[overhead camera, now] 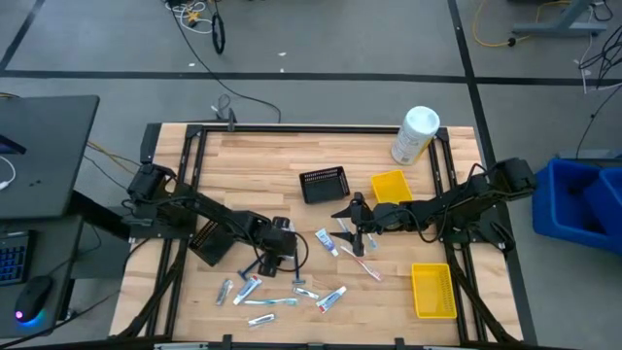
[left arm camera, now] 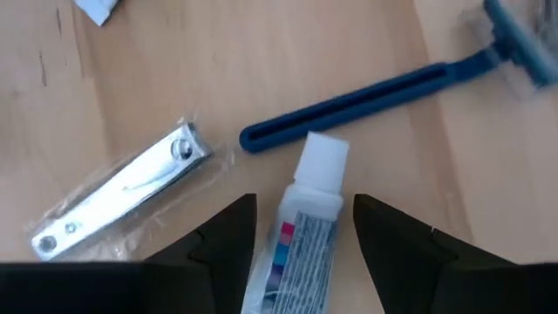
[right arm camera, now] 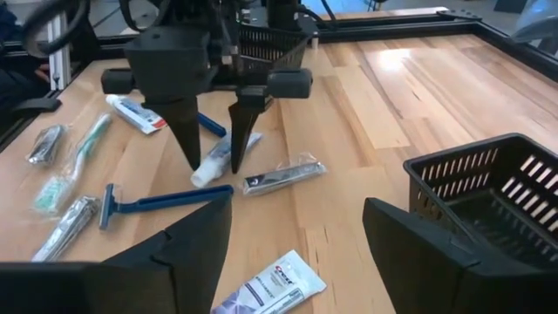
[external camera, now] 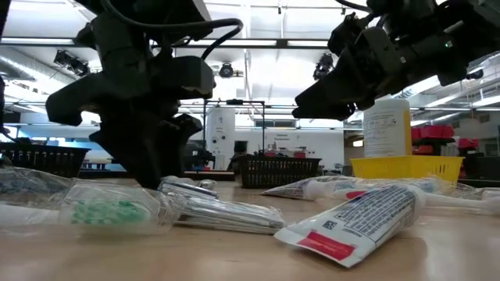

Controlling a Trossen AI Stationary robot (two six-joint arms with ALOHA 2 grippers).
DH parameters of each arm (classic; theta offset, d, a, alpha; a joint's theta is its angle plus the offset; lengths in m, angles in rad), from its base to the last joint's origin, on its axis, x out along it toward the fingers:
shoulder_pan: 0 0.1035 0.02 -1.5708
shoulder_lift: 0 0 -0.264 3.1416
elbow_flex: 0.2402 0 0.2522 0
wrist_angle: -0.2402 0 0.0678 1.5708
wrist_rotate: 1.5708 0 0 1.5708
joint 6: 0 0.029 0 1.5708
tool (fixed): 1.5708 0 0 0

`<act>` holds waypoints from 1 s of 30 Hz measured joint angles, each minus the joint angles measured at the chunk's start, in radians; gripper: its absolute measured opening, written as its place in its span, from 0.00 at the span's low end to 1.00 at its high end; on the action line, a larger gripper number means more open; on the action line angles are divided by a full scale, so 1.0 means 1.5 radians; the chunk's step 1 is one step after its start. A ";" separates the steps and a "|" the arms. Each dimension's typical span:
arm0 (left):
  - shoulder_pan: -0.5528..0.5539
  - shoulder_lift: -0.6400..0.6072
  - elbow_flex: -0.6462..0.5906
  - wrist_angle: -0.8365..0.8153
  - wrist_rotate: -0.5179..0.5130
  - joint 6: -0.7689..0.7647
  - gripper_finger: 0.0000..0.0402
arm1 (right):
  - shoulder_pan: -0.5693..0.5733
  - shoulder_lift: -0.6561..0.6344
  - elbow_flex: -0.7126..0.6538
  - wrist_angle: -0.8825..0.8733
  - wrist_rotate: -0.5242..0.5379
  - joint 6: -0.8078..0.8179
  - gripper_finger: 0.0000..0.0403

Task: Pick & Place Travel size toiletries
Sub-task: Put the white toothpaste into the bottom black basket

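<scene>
My left gripper (left arm camera: 301,240) stood low over the table (overhead camera: 272,165), fingers spread apart, straddling a mini toothpaste tube (left arm camera: 305,231) without gripping it. The tube lay flat between a wrapped nail clipper (left arm camera: 122,201) and a blue razor (left arm camera: 392,87). My right gripper (right arm camera: 296,253) hovered beside the black mesh basket (right arm camera: 497,205), fingers apart and empty, above another toothpaste tube (right arm camera: 266,286).
</scene>
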 joint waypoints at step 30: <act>0.000 -0.004 0.205 -0.308 -0.054 -0.129 0.24 | 0.000 0.000 0.000 -0.001 0.000 0.008 0.65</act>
